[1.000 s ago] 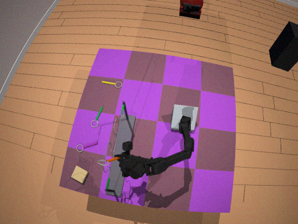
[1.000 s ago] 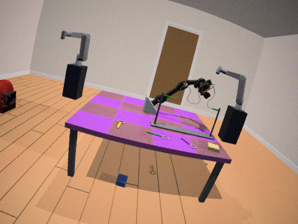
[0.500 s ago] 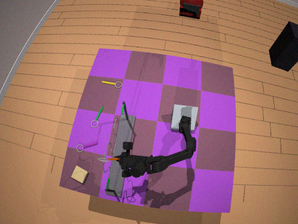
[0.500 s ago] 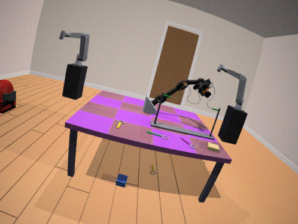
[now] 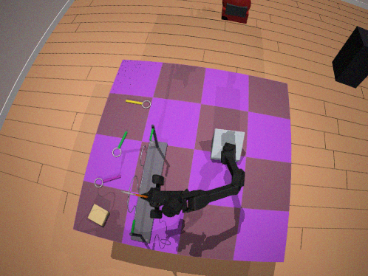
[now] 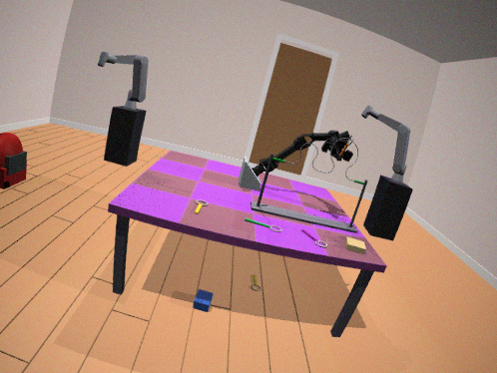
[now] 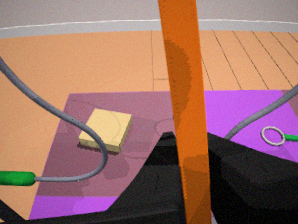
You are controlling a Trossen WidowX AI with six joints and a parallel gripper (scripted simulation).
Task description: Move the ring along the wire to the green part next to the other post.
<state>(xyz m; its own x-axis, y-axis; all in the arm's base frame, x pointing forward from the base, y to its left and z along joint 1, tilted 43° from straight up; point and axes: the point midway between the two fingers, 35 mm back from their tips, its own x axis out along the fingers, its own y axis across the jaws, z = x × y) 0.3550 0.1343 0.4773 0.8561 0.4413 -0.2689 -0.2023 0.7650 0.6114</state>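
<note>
My gripper (image 5: 148, 195) (image 6: 341, 148) (image 7: 180, 139) is shut on the orange handle (image 5: 142, 195) (image 6: 343, 150) (image 7: 181, 83) and holds it high above the grey base plate (image 5: 157, 155) (image 6: 299, 215). The thin ring (image 5: 128, 193) sticks out to the left of the handle, seen nearly edge-on. The grey wire (image 6: 319, 170) (image 7: 67, 119) curls between two posts. One green part (image 5: 133, 225) (image 6: 358, 182) (image 7: 16, 177) is by the post nearer the tan block. The other green part (image 5: 151, 133) (image 6: 273, 160) is by the far post. I cannot tell how close the ring is to the wire.
Loose rings with a yellow handle (image 5: 135, 102) (image 6: 200, 206), a green handle (image 5: 122, 142) (image 6: 258, 222) and a purple handle (image 5: 110, 179) (image 6: 311, 237) lie on the table. A tan block (image 5: 98, 215) (image 6: 356, 244) (image 7: 107, 129) sits at the corner. The arm's base (image 5: 227, 145) is to the right.
</note>
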